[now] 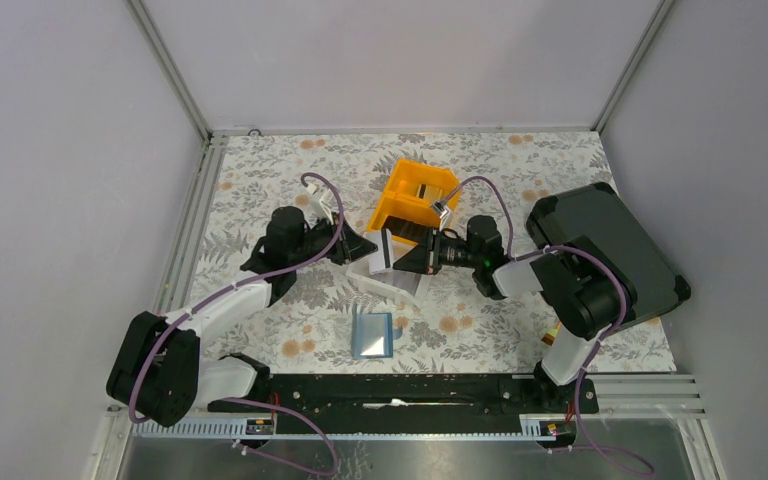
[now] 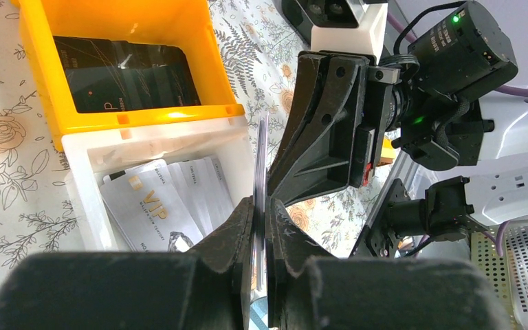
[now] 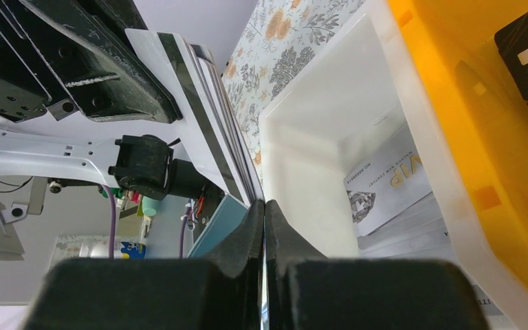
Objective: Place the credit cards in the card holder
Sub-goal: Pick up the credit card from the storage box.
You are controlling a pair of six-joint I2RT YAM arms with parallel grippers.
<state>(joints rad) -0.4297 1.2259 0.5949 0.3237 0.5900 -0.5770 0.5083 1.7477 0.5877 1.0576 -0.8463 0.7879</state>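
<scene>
My left gripper (image 1: pixel 368 246) (image 2: pixel 261 203) is shut on a thin stack of credit cards (image 2: pixel 262 151) (image 3: pixel 199 96), held on edge above the white bin (image 1: pixel 392 283). My right gripper (image 1: pixel 400 262) (image 3: pixel 264 205) faces it from the right. It is shut, its tips pinching the stack's edge with a thin card sliver between them. The teal card holder (image 1: pixel 372 333) (image 3: pixel 220 220) lies flat on the floral cloth nearer the arm bases, apart from both grippers. More pale cards (image 2: pixel 155 203) lie in the white bin, and dark cards (image 2: pixel 124 72) lie in the orange bin (image 1: pixel 415 195).
A large black hard case (image 1: pixel 605 250) lies at the right, beside the right arm. The orange and white bins stand together in the middle, the orange one just behind the grippers, the white one beneath them. The black base rail (image 1: pixel 410 390) runs along the near edge.
</scene>
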